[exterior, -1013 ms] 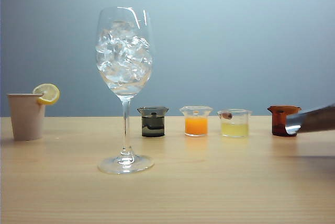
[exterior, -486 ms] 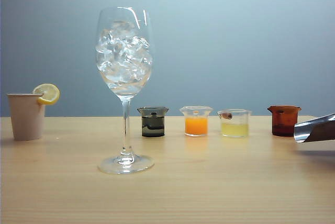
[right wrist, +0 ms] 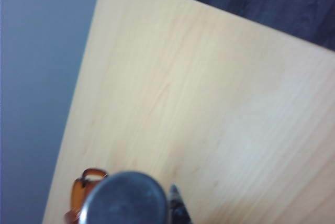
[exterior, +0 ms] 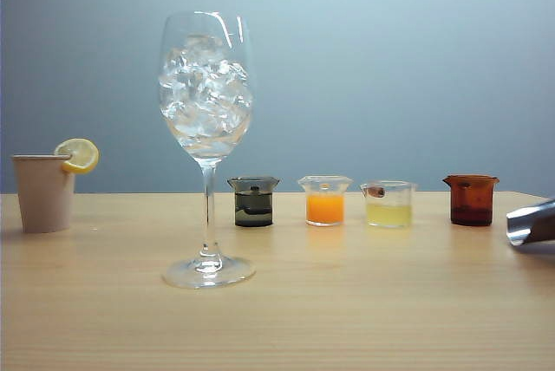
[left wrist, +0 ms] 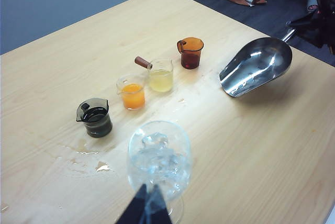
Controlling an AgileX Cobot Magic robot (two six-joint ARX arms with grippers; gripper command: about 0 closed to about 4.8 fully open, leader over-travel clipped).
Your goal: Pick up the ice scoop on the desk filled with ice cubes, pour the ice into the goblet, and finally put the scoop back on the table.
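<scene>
The goblet (exterior: pixel 206 120) stands left of centre on the table (exterior: pixel 364 302), its bowl packed with ice cubes (exterior: pixel 205 94). From above, the goblet (left wrist: pixel 159 158) sits just past my left gripper (left wrist: pixel 148 203), whose dark fingers are shut to a point in front of it; the exterior view shows nothing on the stem. The ice scoop (left wrist: pixel 256 67) is empty and tilted low over the table, its lip close to the wood. My right gripper (left wrist: pixel 302 29) is shut on its handle. Only the ice scoop's tip (exterior: pixel 531 222) shows at the exterior view's right edge. One right finger (right wrist: pixel 178 208) shows beside the ice scoop (right wrist: pixel 125 200).
A beige cup with a lemon slice (exterior: pixel 43 191) stands far left. Behind the goblet stands a row of small beakers: dark (exterior: pixel 253 202), orange (exterior: pixel 325 202), yellow (exterior: pixel 388 205), brown (exterior: pixel 471 199). Spilled water and an ice chip (left wrist: pixel 102 167) lie near the goblet's foot.
The scoop has sunk and drawn back toward the right edge of the exterior view, so less of it shows. The goblet and beakers have not moved.
</scene>
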